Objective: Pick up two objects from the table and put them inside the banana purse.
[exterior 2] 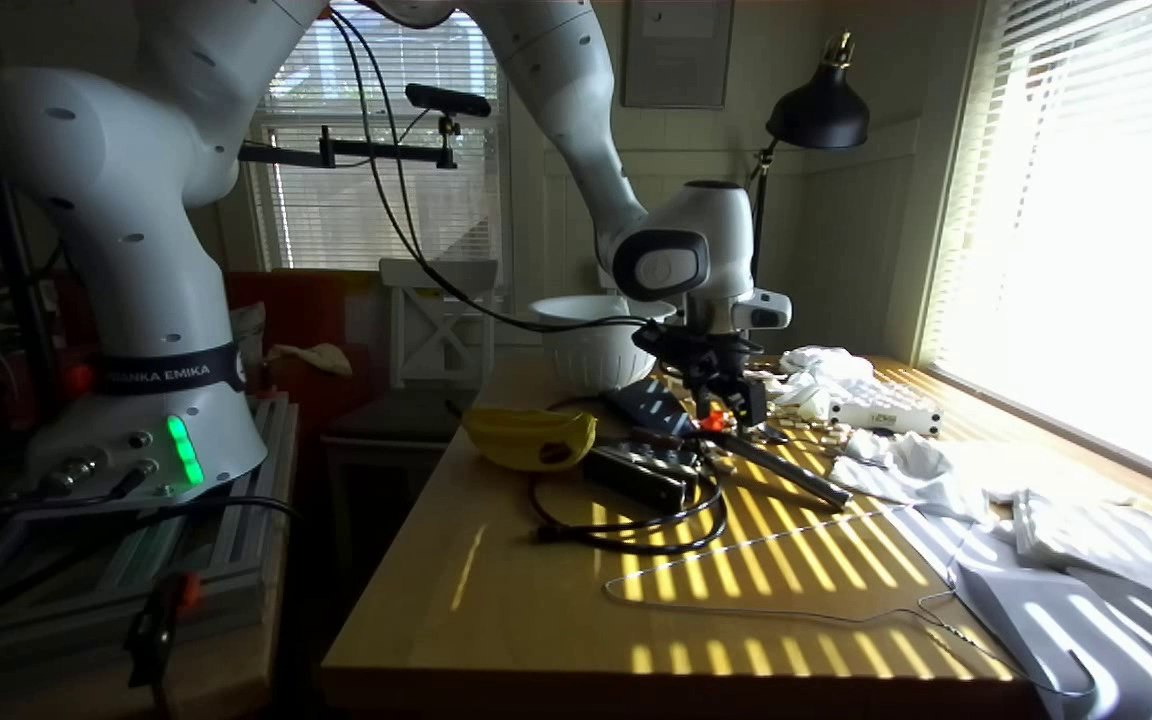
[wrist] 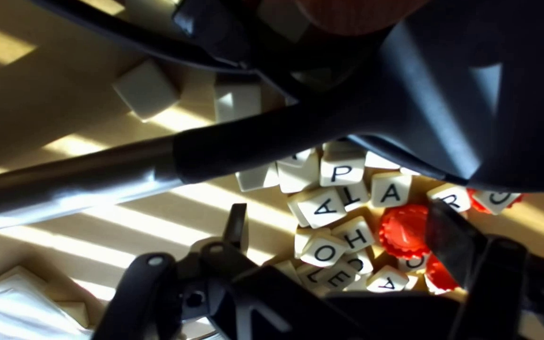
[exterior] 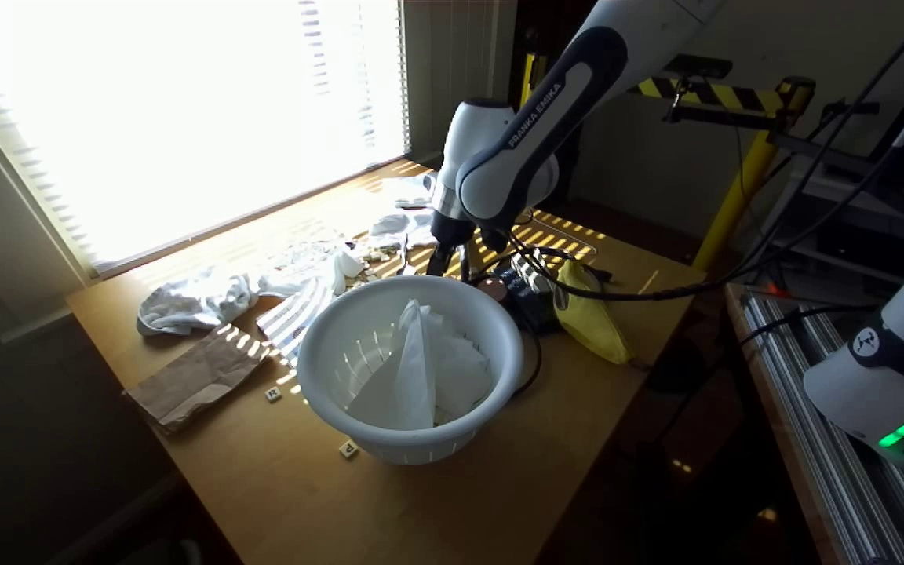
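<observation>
fingers [wrist: 237, 226]: wide, clear gap btwn them; nothing gripped as far as I can see. Low over the worktop [exterior: 499, 482]; can't tell if the tips touch it.

letter tiles [wrist: 321, 208]: jumbled btwn the fingers in wrist view, several overlapping; a few strays off to the side.

red cap [wrist: 404, 230]: frilled edge, also btwn the fingers but hard by one of them, whose tip seems to cover its edge; contact unclear. More red half hidden nr other tiles.

dark utensil [wrist: 234, 141]: metal handle, black neck, broad head; lies right alongside, hiding some tiles. Black cable [wrist: 154, 45] close by too.

banana purse [exterior 2: 521, 440]: on the worktop, nr the robot-base-side edge, well apart from the fingers; next to a black box [exterior 2: 636, 478], poss. touching, can't tell. Mouth + contents not readable.

bowl [exterior: 358, 329]: big pale one w/ white sheets inside; not the target.

tile/cap pick: prob. the step in hand, i.e. lining up on a small item. Can't say if obj. 1 or 2.

next at the tiles: choose a single pc, centre it btwn the tips, ease down astride it, close gently so neighbours don't jam the grip.

banana purse run: after that, lift straight up past utensil + cable, carry over, check the mouth, let go above it.
</observation>
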Controlling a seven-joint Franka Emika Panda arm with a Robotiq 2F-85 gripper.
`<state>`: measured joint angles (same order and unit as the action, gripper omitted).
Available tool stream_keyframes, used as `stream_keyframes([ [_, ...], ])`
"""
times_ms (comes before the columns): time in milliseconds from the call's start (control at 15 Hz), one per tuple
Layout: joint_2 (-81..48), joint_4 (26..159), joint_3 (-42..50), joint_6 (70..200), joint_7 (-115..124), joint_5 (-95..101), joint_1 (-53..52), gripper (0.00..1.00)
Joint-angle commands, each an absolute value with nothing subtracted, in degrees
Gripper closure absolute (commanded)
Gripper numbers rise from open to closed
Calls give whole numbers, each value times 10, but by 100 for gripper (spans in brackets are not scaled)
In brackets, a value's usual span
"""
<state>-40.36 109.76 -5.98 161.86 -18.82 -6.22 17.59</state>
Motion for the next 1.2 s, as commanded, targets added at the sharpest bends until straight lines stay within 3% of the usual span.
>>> stream_keyframes([
  [0, -411, 1083, -48, 1625, -194, -35, 163, 2],
  [400, -409, 1083, 5, 1622, -173, 30, 113, 0],
  [1000, -413, 1087, -33, 1606, -187, 5, 147, 0],
  [1067, -414, 1087, -33, 1606, -186, 5, 148, 1],
  [1133, -415, 1086, -33, 1606, -185, 5, 148, 8],
])
